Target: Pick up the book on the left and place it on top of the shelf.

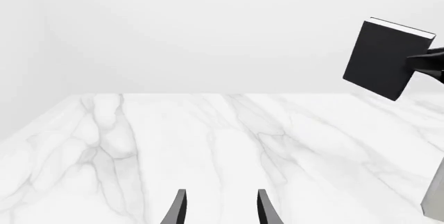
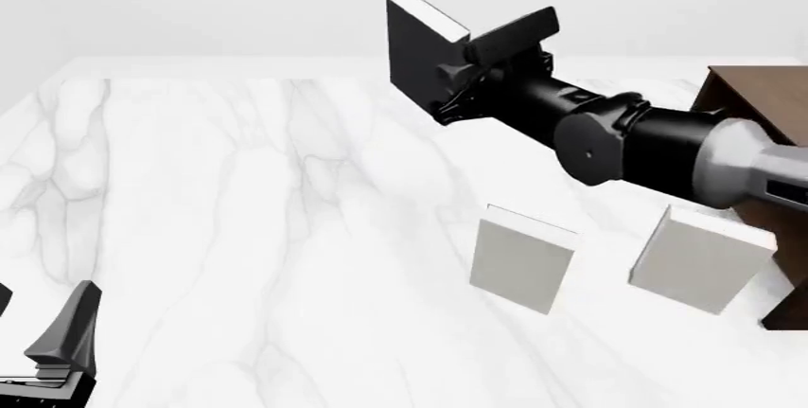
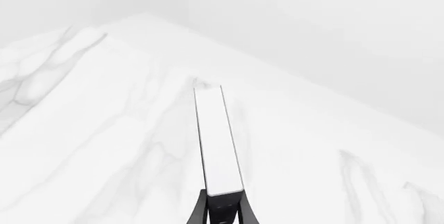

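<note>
The dark charcoal book (image 2: 419, 51) with white page edges is held high above the table by my right gripper (image 2: 451, 75), which is shut on it. The book also shows in the left wrist view (image 1: 385, 58), and edge-on in the right wrist view (image 3: 218, 141) between the fingers (image 3: 203, 209). The dark brown shelf (image 2: 758, 115) stands at the right edge of the front view, to the right of the held book and partly behind my right arm. My left gripper (image 2: 44, 351) is open and empty, low at the near left; its fingertips (image 1: 179, 206) show apart.
Two pale grey-white books stand upright on the marble table (image 2: 227, 219): one at centre right (image 2: 523, 252) and one further right (image 2: 698, 261), near the shelf's foot. A pale book's edge shows at the side of the left wrist view (image 1: 435, 198).
</note>
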